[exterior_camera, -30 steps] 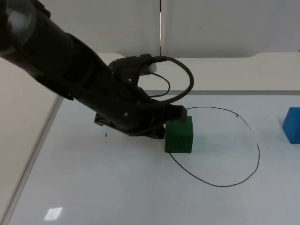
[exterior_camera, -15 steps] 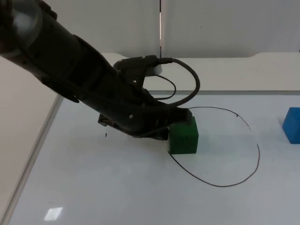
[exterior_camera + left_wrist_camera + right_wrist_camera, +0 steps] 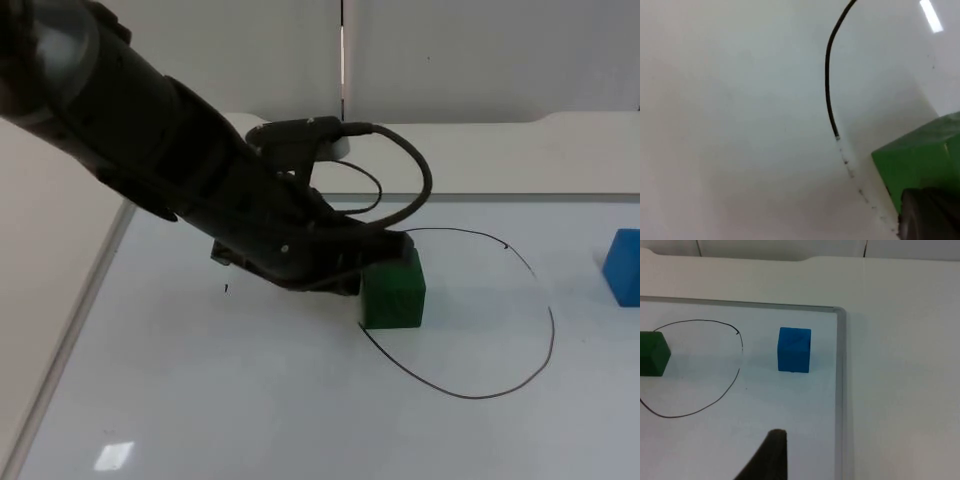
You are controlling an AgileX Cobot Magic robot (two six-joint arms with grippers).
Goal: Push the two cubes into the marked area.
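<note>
Your left gripper (image 3: 372, 262) presses the green cube (image 3: 394, 291) on the drawn ring's (image 3: 540, 362) edge — I cannot tell its jaw state. The right wrist view adds the blue cube (image 3: 794, 349) — just outside the ring, apart from it.

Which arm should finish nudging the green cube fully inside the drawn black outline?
Left: its claw is already against the green cube, which straddles the drawn black outline; the blue cube lies nearer the right arm.
</note>
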